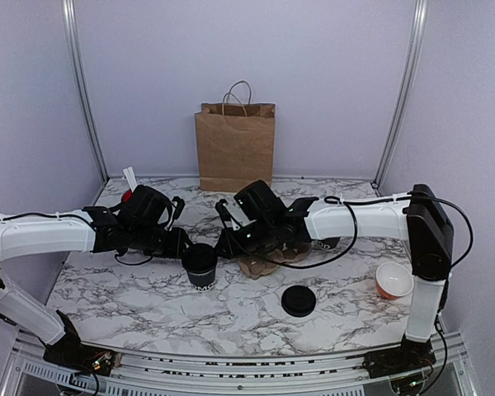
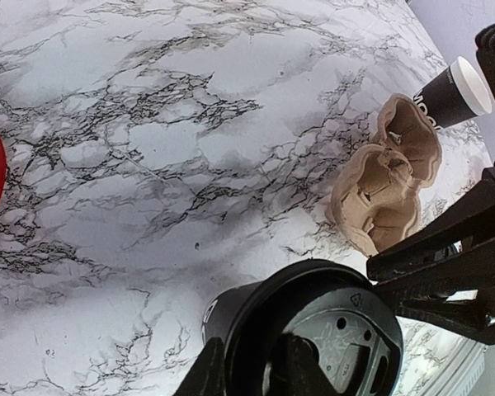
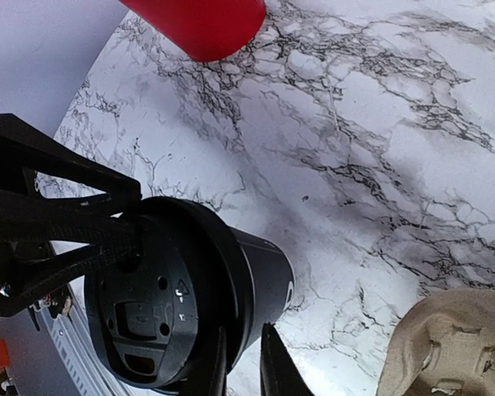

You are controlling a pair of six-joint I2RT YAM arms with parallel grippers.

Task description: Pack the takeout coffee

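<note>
Marble tabletop (image 1: 148, 290): L claw (image 2: 252, 375) & R claw (image 3: 243, 367) pinch takeout coffee (image 1: 200, 266) rim; base print unreadable.

Two robot arms reach inward and meet at the centre of the overhead frame.

The left arm (image 1: 41, 235) stretches level from the left edge. The right arm (image 1: 363, 219) rises at the right edge, bends at its elbow and runs level toward the centre. The left gripper (image 1: 181, 246) and right gripper (image 1: 223, 245) face each other, fingers set narrow, each pinching the rim of one cup (image 1: 200, 266) from opposite sides.
</note>
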